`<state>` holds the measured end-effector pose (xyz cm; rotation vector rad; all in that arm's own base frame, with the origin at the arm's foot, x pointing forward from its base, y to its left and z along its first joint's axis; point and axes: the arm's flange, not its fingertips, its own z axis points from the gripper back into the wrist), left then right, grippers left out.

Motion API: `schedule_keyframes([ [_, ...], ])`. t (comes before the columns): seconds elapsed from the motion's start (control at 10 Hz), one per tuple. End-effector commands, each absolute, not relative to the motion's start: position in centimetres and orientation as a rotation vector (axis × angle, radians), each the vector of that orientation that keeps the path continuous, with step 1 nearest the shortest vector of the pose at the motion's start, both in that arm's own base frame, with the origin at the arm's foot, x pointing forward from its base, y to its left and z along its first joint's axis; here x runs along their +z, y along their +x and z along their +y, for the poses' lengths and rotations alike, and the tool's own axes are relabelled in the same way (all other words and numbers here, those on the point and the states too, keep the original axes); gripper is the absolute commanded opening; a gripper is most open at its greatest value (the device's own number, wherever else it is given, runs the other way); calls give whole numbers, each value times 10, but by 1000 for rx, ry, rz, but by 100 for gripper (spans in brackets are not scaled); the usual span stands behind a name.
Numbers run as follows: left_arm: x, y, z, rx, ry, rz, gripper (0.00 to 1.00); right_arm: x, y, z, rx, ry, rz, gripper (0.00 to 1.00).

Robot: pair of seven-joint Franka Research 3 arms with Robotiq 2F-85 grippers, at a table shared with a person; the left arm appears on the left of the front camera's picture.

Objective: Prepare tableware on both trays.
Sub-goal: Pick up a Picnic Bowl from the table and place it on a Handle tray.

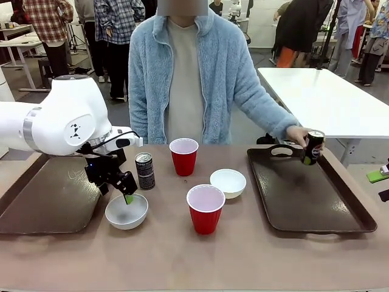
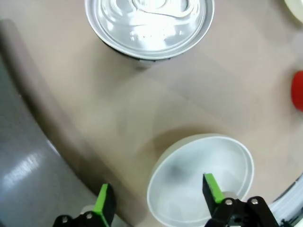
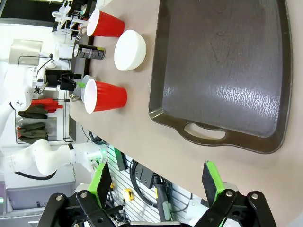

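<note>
Student: Where is the left pincer (image 1: 118, 192), and how do its jaws stand?

Tutor: It hangs low over the first bowl (image 1: 126, 214), which sits on the worktop (image 1: 182, 255) just beside the left tray (image 1: 48, 198). The jaws are apart and straddle the bowl's wall. In the left wrist view one green-padded finger (image 2: 211, 189) is inside the bowl and the other is outside its rim, neither visibly pressing on it.

Student: And the right pincer (image 3: 156, 182)?

Tutor: Its jaws stand wide apart with nothing between them. Ahead of it lies the right tray (image 3: 222, 71), with a handle cut-out nearest.

Student: How is the rest of the tableware placed?

Tutor: On the worktop, between the two trays. The standing can (image 1: 144, 171) is upright just beyond the first bowl, apart from it. The far cup (image 1: 183, 156) stands toward the person's side. The near cup (image 1: 205, 208) stands closer to the robot, just beside the second bowl (image 1: 228, 182). Both cups are upright, mouths up.

Student: Where is the other can?

Tutor: The held can (image 1: 313, 147) is slightly tilted in the person's hand (image 1: 298, 135), at the far right corner of the right tray. Whether it touches the rim cannot be told.
</note>
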<state>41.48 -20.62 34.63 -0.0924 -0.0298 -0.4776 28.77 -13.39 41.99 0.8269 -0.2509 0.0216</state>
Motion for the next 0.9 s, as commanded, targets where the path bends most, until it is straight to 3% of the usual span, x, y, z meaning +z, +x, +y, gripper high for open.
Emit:
schedule_keyframes([
  [0.0,346,412,-208,-514,-63,-17,41,420,288,-133,-2,843,-246,100],
  [0.1,347,410,-208,-514,-62,-20,0,420,288,-133,-2,843,-246,100],
  [0.3,350,410,-208,-518,-50,-27,0,420,288,-133,-2,843,-246,100],
  [0.4,349,411,-208,-521,-31,-23,16,420,288,-133,-2,843,-246,100],
  [0.6,348,412,-208,-519,-24,-11,0,420,288,-133,-2,843,-246,100],
  [0.8,347,412,-208,-525,-8,-6,0,420,288,-133,-2,843,-246,100],
])
